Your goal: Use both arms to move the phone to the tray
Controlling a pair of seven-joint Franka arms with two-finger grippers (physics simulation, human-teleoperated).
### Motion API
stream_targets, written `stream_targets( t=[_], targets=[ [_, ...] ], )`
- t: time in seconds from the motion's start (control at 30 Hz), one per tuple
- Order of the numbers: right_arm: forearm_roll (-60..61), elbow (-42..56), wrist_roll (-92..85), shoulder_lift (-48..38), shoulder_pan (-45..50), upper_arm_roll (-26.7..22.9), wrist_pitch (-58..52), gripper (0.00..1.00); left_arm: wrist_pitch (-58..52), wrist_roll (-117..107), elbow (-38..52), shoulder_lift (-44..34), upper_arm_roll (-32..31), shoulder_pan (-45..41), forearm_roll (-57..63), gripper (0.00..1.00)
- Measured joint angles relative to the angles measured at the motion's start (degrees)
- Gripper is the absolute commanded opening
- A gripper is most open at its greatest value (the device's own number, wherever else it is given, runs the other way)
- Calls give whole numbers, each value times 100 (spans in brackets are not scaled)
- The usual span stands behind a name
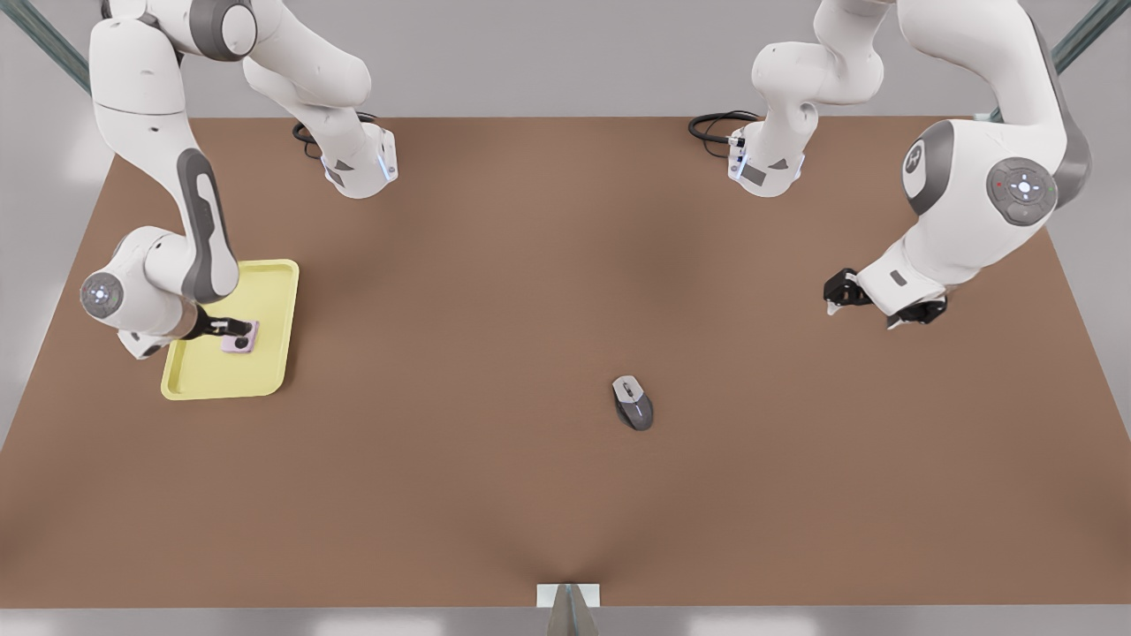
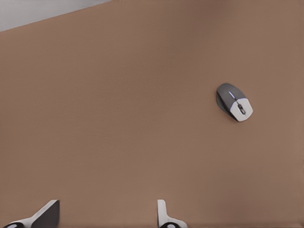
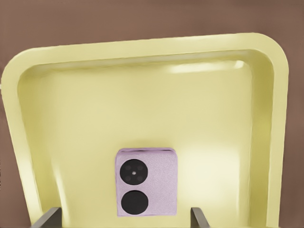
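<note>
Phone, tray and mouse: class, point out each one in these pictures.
phone (image 3: pixel 146 182): right wrist view, middle of its lilac face.
tray (image 1: pixel 269 268): front view, its far rim.
mouse (image 1: pixel 633 403): front view, middle of its back.

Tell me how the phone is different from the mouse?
The phone is pinkish-lilac and nearly square; the mouse is grey and oval. The phone lies in the yellow tray between the right gripper's open fingers; the mouse sits on the bare table, away from the open left gripper. Both are small.
</note>
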Motion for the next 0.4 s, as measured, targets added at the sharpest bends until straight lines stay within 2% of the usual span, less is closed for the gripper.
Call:
stream_targets(
  t=[0.07,0.17,0.2,0.23,0.27,0.3,0.4],
  targets=[
    [35,1025,-246,-11,338,43,-374,100,-10,-10,33,6,1,6,0,100],
    [119,2628,-296,-270,1324,64,-1245,100,-19,-22,43,27,5,71,5,100],
    [165,2641,-248,-664,1326,355,-1486,100,-22,-26,45,33,8,94,6,100],
    [163,2555,-173,-1042,821,1165,-1704,100,-24,-30,47,36,10,115,7,100],
    [146,2372,-70,-1347,532,1700,-1903,100,-25,-33,48,37,11,131,7,100],
    [134,2259,50,-1500,491,1972,-2068,100,-28,-36,48,38,11,142,8,100],
    [116,2549,410,-1402,1038,2140,-2481,100,-35,-47,48,38,12,139,8,100]
  ],
)
